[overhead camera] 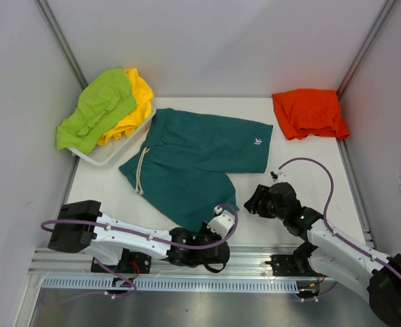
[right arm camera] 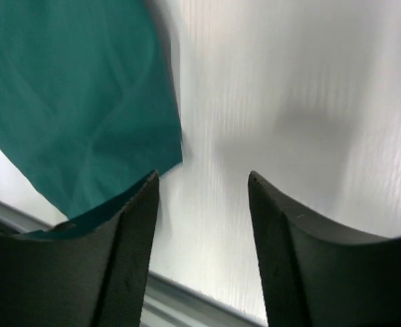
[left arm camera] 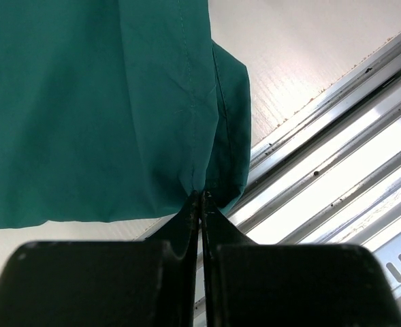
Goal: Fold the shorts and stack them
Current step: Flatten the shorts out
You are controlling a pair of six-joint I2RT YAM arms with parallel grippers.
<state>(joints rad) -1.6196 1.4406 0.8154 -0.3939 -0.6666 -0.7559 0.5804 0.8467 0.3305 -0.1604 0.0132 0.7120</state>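
Left end effector (left arm camera: 201,199) was closed, its two fingers pressed together on the hem of the teal shorts (overhead camera: 200,153), at the corner of the leg nearest the arm bases. The cloth gathered into a small pucker at the fingertips. Right end effector (right arm camera: 203,182) stood with its two fingers apart and nothing between them. It hung low over bare desk (overhead camera: 309,184), just beside the edge of the same teal leg, which showed next to one finger in the right wrist view; whether that finger touched the cloth could not be told.

Four pairs of shorts were in view, one of each colour. The teal shorts lay spread flat in the middle of the desk, waistband toward the left. One white drawstring (overhead camera: 141,172) trailed from the waist, and one small white logo (overhead camera: 258,142) marked the far leg. The orange shorts (overhead camera: 309,113) lay crumpled at the far right corner, well apart from the teal pair. The lime green shorts (overhead camera: 97,109) and the yellow shorts (overhead camera: 140,99) were heaped together at the far left, the lime green pair partly over the yellow. Both were draped on one white tray (overhead camera: 108,157), whose near rim lay just beside the teal waistband. One metal rail (left arm camera: 336,170) ran along the near edge of the desk.
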